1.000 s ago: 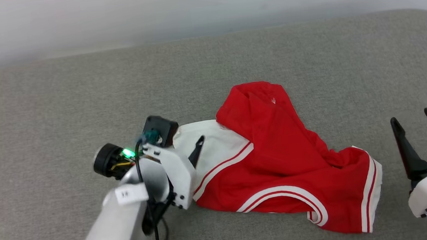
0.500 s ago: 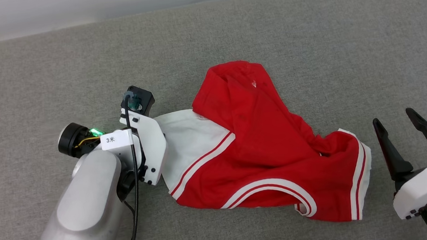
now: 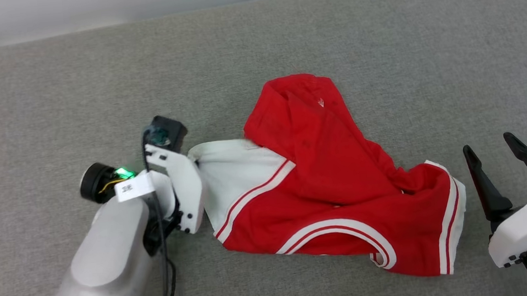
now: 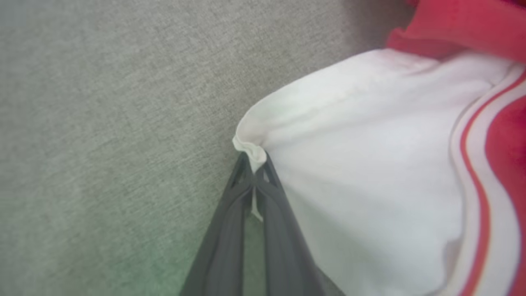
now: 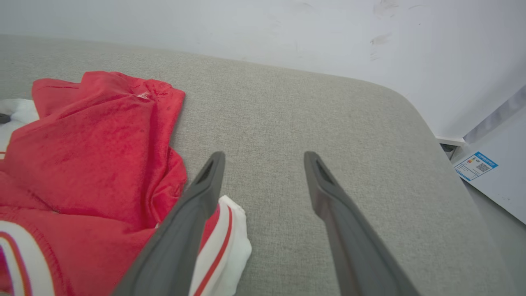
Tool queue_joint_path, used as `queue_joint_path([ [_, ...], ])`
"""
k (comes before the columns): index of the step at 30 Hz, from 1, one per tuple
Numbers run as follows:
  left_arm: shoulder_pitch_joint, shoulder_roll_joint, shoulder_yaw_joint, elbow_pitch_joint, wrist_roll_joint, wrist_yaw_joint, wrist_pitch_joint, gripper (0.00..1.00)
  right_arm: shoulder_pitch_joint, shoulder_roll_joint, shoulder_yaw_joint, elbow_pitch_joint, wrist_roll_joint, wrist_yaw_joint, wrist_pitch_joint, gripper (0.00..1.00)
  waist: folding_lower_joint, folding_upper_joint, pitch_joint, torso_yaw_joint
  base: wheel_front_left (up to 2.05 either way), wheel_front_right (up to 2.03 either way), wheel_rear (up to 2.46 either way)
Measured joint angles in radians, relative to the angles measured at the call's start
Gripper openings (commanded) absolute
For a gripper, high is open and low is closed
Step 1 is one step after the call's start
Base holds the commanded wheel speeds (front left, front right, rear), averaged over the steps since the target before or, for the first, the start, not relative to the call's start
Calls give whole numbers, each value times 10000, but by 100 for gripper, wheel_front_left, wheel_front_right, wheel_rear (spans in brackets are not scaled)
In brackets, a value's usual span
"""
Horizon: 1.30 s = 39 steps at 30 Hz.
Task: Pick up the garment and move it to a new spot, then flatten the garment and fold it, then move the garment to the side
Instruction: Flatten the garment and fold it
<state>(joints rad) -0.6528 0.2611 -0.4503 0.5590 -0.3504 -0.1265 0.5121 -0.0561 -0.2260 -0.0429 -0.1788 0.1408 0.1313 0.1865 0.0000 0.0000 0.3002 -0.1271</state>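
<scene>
Though standing wide at the left jaws a second ago, now clamping shut on the white sleeve (image 4: 361,172) edge of the garment (image 3: 333,185), lying crumpled mid-tabletop (image 3: 282,32); probably readying the lift. Idling open at the right jaws, just beside the garment's other end.

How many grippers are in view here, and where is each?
2. The left gripper has its jaws shut on the white sleeve corner of the garment. The right gripper is open, beside the garment's opposite end. Neither is hidden.
</scene>
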Motion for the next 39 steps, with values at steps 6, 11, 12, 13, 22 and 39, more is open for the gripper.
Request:
queue_joint_path([
  [6,773,506,709,-382,-347,483,-913,0,112,-115,-132,132,44,0,176,100,0,0,-324,449,0,0,0],
  [11,2441,888,1338,-1200,-895,966,-1371,0,489,-217,-230,368,171,0,512,100,-1,0,-835,1193,0,0,0],
  [12,2706,909,1381,-1331,-974,1016,-1383,0,534,-215,-228,395,171,0,552,100,0,0,-926,1283,0,0,0],
  [13,2976,936,1427,-1461,-1053,1068,-1402,0,577,-217,-236,428,173,0,610,100,-1,0,-1018,1367,0,0,0],
  [22,4951,635,1404,-2604,-1476,1455,-1609,0,1028,-146,-314,752,247,0,1329,100,-1,0,-1709,1851,0,0,0],
  [39,4211,-23,752,-3333,418,807,-7614,100,114,-1762,1246,23,1802,2,4941,100,-1,0,-1884,2550,0,0,0],
])
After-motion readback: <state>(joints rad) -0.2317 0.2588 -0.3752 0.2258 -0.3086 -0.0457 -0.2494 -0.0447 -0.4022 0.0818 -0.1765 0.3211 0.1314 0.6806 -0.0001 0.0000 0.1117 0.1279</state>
